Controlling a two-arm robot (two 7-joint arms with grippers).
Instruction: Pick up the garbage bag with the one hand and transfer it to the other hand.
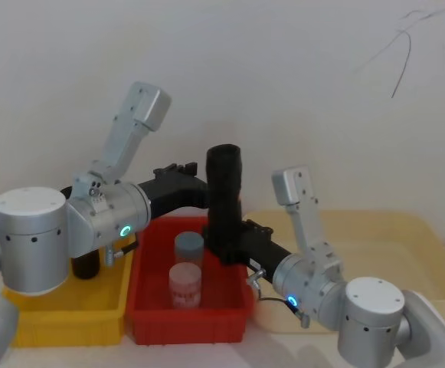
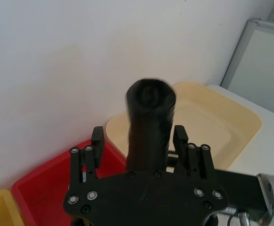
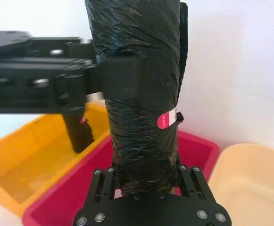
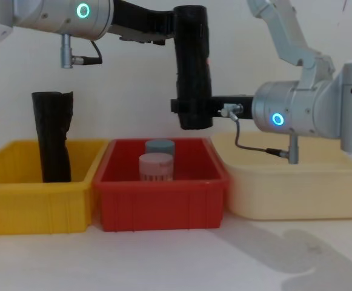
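In the head view the garbage bag [image 1: 224, 192] stands upright in the air between two grippers. The left gripper [image 1: 204, 184] is at its upper part. The right gripper [image 1: 233, 238] is at its lower end. Under them is a red bin [image 1: 149, 307] with two jars [image 1: 184, 284] inside.

In the left wrist view the bag [image 2: 148, 122] sits between the fingers [image 2: 97, 141] of the left gripper. The jaws are a little wider than the bag: one finger is against its side, and the other is apart from it with a small gap, so this gripper does not clamp anything.

In the right wrist view the fingers [image 3: 184, 174] of the right gripper are closed on both sides of the bag's lower end. A small red label [image 3: 164, 120] is on the bag just above them.

In the chest view the bag [image 4: 192, 66] is above the red bin [image 4: 163, 200] and does not touch it. Its top end is just above the left gripper, and its bottom end is just below the right gripper.
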